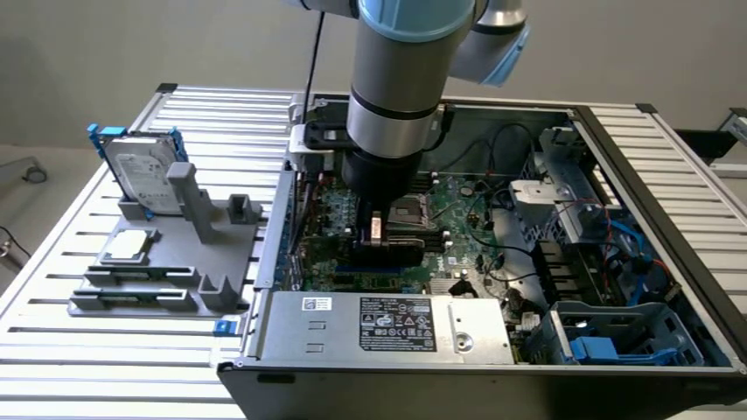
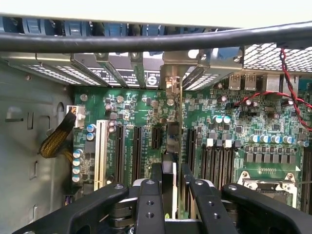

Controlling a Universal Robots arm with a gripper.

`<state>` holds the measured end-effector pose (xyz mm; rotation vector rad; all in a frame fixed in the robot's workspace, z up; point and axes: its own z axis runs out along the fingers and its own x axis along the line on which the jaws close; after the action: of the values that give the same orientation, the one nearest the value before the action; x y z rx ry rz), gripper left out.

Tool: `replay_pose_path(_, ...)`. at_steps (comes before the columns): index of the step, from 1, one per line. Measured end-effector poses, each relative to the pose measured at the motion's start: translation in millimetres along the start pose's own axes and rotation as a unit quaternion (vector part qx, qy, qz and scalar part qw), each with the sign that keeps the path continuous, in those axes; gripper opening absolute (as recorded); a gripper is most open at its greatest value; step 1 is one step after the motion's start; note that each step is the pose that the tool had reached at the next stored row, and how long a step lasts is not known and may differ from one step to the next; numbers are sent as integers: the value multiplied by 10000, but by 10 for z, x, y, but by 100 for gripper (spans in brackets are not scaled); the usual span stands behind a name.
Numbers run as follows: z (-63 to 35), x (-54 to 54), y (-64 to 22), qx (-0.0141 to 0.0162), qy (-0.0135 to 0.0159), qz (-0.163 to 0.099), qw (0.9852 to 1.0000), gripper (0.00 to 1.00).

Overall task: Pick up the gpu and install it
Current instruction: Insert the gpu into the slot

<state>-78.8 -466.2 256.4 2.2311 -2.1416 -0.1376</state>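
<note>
The gpu [image 2: 171,141] shows edge-on in the wrist view, a thin dark card standing upright over the black expansion slots [image 2: 139,151] of the green motherboard [image 2: 243,126]. Its grey metal end bracket [image 2: 170,83] lies against the case's rear slot openings. My gripper [image 2: 171,178] is shut on the card, one black finger on each face. In the exterior view the gripper [image 1: 380,229] reaches straight down into the open computer case [image 1: 653,175], with the dark gpu [image 1: 386,255] below it at the board. Whether the card sits fully in its slot is hidden.
A grey fixture [image 1: 152,280] at the exterior view's left holds a silver hard drive [image 1: 146,179] and a small CPU chip [image 1: 129,245]. The power supply [image 1: 386,324] lies near the front. Red wires [image 2: 287,92], a black cable [image 2: 146,41] and a white slot [image 2: 101,151] surround the card.
</note>
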Motion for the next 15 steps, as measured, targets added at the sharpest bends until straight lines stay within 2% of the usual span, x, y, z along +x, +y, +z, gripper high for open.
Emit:
replay_pose_path(2, -1, 0, 5, -29, -1, 2, 10000, 27)
replay_pose_path(5, -7, -4, 6, -48, -1, 3, 10000, 27)
replay_pose_path(15, -16, -9, 7, -55, -1, 2, 10000, 27)
